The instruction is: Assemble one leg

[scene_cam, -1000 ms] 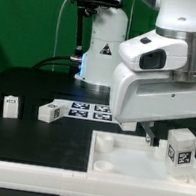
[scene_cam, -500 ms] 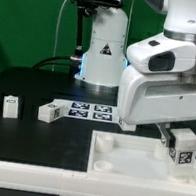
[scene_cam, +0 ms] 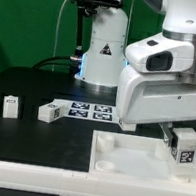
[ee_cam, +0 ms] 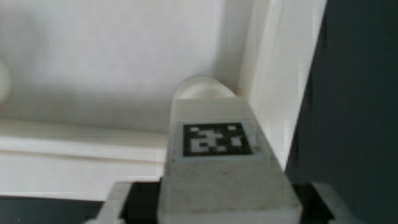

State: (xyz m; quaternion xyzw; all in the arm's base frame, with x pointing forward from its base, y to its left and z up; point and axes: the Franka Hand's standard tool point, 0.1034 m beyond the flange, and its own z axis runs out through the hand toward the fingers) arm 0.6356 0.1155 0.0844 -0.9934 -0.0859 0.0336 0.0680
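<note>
Shifted toward the right edge of the frame over the past second, the arm has barely stirred in the last half of it. Its fingers are clamped on either side of the leg, which is held upright at lower right, tag facing the exterior camera. Beneath it lies the white tray-like top. The wrist view shows a round corner socket past the leg's flat end, close beside the tray's raised rim, contact impossible to judge. A round socket marks the tray's lower-left corner. On the dark worktop, centre left, a loose tagged block stands alone. A second tagged block sits just beside the marker board.
</note>
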